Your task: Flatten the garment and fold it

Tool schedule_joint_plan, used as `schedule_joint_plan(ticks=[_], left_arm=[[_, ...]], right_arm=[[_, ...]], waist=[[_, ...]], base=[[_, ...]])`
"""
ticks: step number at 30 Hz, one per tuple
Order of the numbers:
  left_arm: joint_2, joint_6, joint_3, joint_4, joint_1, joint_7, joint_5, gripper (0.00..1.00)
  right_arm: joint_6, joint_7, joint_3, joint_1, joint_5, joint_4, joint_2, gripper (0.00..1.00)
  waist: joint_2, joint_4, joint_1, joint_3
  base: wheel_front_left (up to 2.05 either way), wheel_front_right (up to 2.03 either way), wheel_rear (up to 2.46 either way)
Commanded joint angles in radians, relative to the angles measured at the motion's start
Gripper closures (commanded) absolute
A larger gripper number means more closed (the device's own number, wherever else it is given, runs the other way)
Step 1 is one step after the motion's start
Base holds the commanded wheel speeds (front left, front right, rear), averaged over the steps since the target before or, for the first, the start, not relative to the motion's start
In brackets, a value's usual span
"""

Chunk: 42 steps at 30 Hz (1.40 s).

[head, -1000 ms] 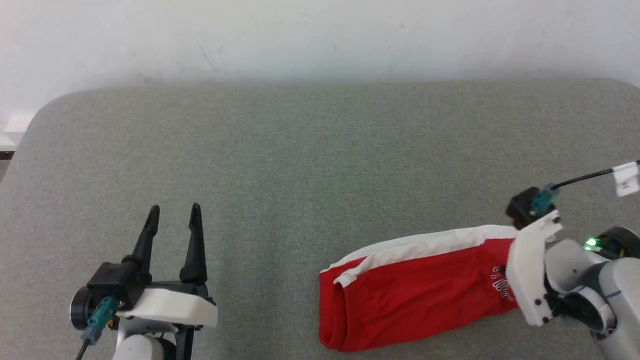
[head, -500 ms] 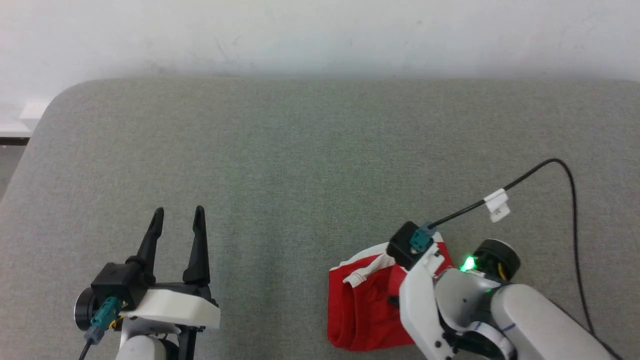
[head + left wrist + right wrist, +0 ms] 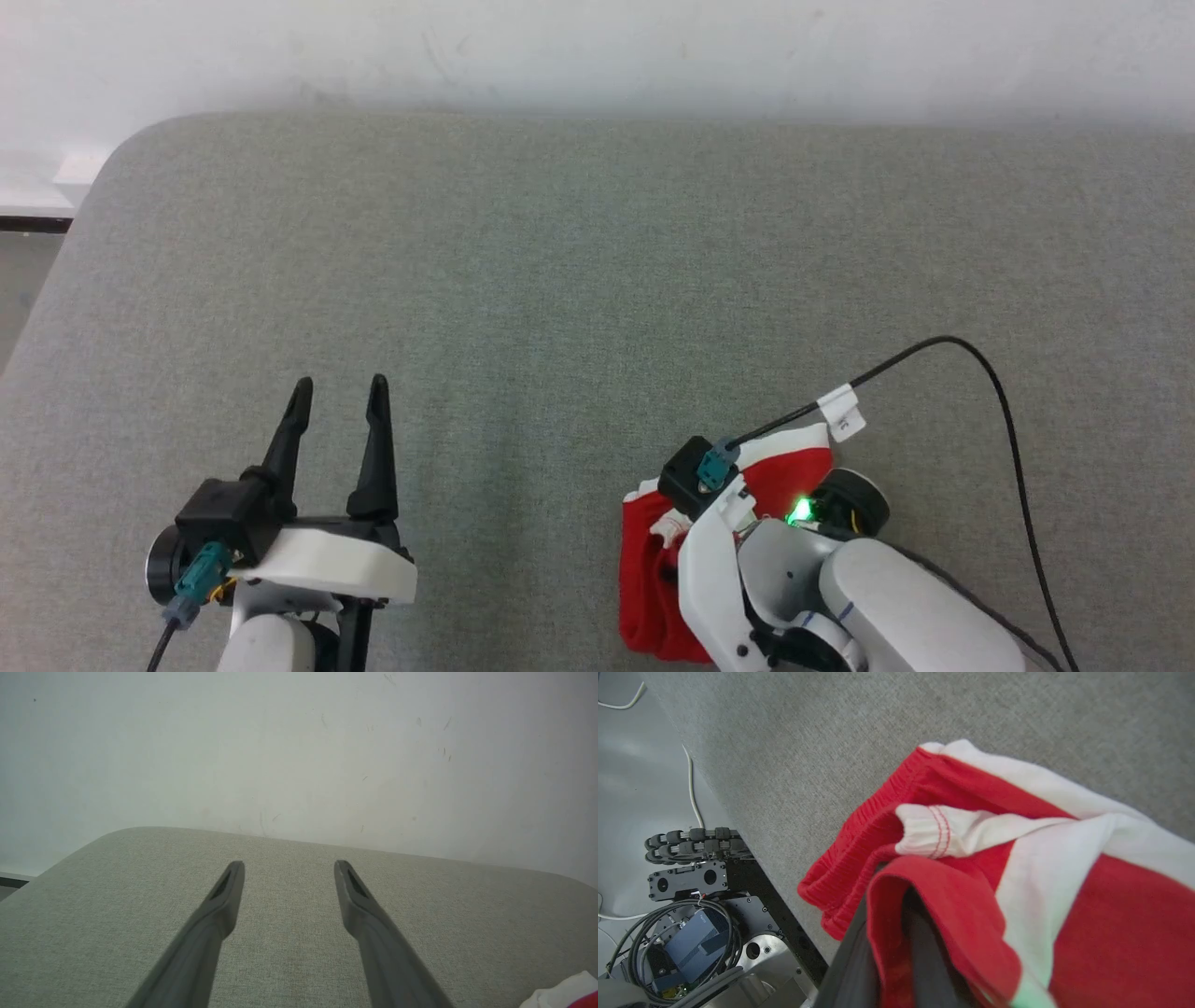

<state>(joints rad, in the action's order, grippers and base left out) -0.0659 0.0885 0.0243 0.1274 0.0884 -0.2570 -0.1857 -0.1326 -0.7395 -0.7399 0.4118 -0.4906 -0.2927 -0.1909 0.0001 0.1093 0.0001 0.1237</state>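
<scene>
The garment (image 3: 644,579), red shorts with white trim, lies doubled over on itself at the near right of the grey table (image 3: 560,280). My right gripper (image 3: 894,891) is shut on a red fold of the garment (image 3: 1087,933), with fabric pinched between its dark fingers (image 3: 850,956). That fold is held just above the elastic waistband (image 3: 840,858). In the head view the right wrist covers most of the cloth. My left gripper (image 3: 340,383) hovers open and empty at the near left, well apart from the shorts. Its fingers (image 3: 219,910) point at the far wall, and a white corner of the garment (image 3: 560,994) shows at the lower right.
A black cable (image 3: 980,373) with a white tag loops over the table right of the right wrist. The table's rounded left edge (image 3: 56,271) drops to the floor. A white wall runs behind. The robot's base with coiled wires (image 3: 691,933) sits below the near edge.
My right gripper has carried the garment's right end leftward over the rest, so the shorts now lie about half as long. The head camera has shifted. The left gripper stays open and still.
</scene>
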Motion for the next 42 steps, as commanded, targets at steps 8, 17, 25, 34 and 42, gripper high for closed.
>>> schedule_joint_plan(ticks=[8, 17, 25, 34, 42], left_arm=[[0.006, 0.011, 0.009, 0.012, 0.016, -0.005, 0.001, 0.00], [0.002, 0.015, 0.026, 0.018, 0.004, -0.005, 0.004, 0.00], [0.003, 0.019, 0.033, 0.021, 0.004, -0.005, 0.006, 0.00], [0.007, 0.017, 0.011, 0.001, -0.002, -0.005, 0.018, 0.00], [0.008, 0.019, 0.017, 0.006, 0.004, -0.005, 0.017, 0.00]], right_arm=[[0.002, 0.083, -0.069, 0.057, -0.028, 0.023, 0.032, 0.00], [0.002, 0.121, -0.052, 0.070, -0.041, 0.130, 0.002, 0.00], [0.002, 0.071, 0.187, -0.018, 0.083, 0.153, -0.063, 0.00], [0.002, 0.026, 0.278, -0.110, 0.244, 0.016, 0.018, 0.00], [0.002, 0.053, 0.269, -0.109, 0.273, -0.128, 0.061, 0.00]], waist=[[-0.0001, -0.018, -0.0001, -0.010], [-0.0001, -0.068, -0.0001, -0.038], [-0.0001, -0.092, -0.0001, -0.049], [-0.0001, -0.068, -0.0001, -0.025], [-0.0001, -0.054, -0.0001, -0.005]], base=[[0.00, 0.00, 0.00], [0.00, 0.00, 0.00], [0.00, 0.00, 0.00], [0.00, 0.00, 0.00], [0.00, 0.00, 0.00]])
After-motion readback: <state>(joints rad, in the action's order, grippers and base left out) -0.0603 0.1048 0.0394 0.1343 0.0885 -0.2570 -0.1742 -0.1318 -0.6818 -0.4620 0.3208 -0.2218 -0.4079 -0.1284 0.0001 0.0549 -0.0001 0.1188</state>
